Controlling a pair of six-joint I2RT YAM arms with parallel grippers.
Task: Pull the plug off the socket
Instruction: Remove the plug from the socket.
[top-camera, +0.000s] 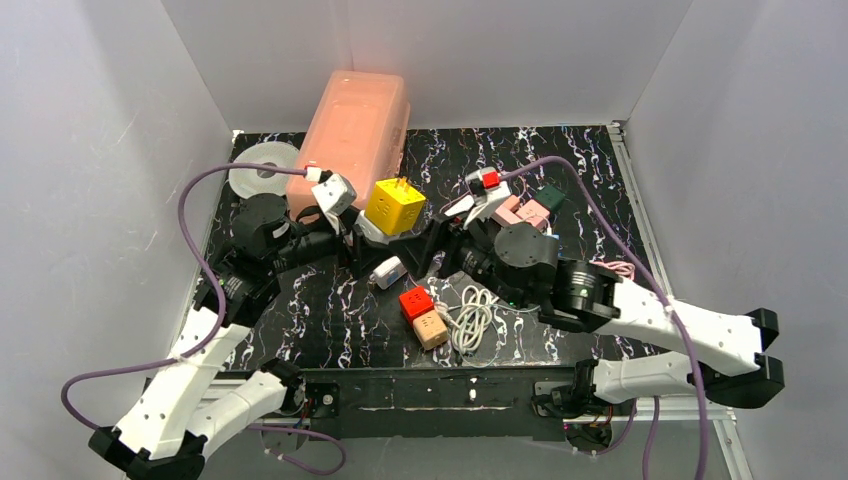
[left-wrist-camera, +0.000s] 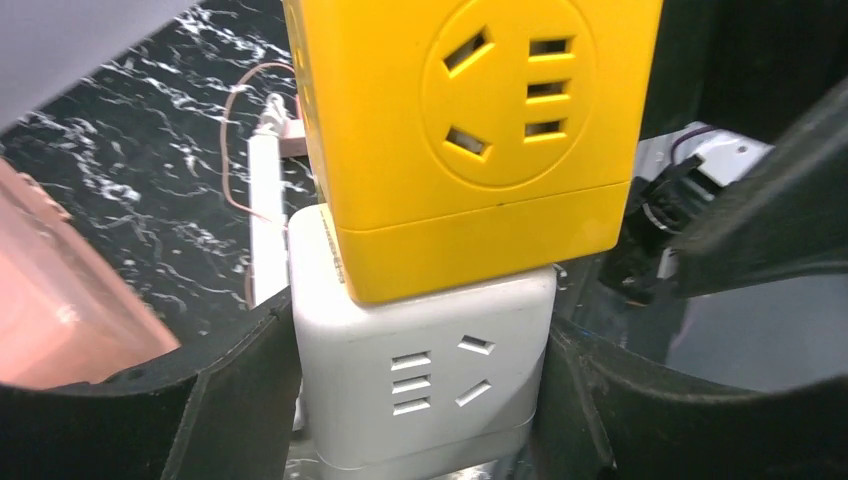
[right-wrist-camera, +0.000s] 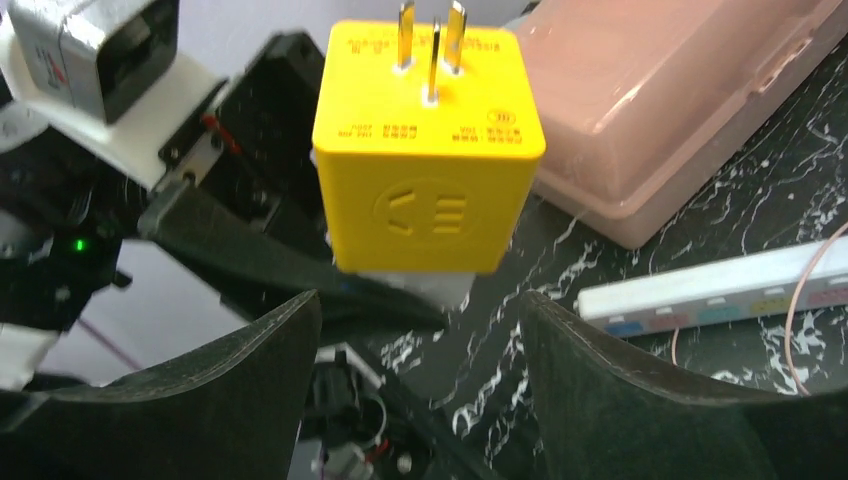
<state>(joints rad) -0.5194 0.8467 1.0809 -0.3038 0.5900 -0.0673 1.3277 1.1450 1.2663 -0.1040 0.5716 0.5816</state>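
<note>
Stacked pair held above the table (top-camera: 580, 190), about 11 o'clock of its centre: yellow cube plug (left-wrist-camera: 470, 130), prongs up, seated on white cube socket (left-wrist-camera: 410, 330). The left gripper (left-wrist-camera: 420, 425) is clamped on the socket's two sides. The right gripper (right-wrist-camera: 420, 380) gapes wide, empty, with the plug just ahead of its fingertips, untouched. Pink plastic box (top-camera: 350, 120) at 11 o'clock of the plug.
</note>
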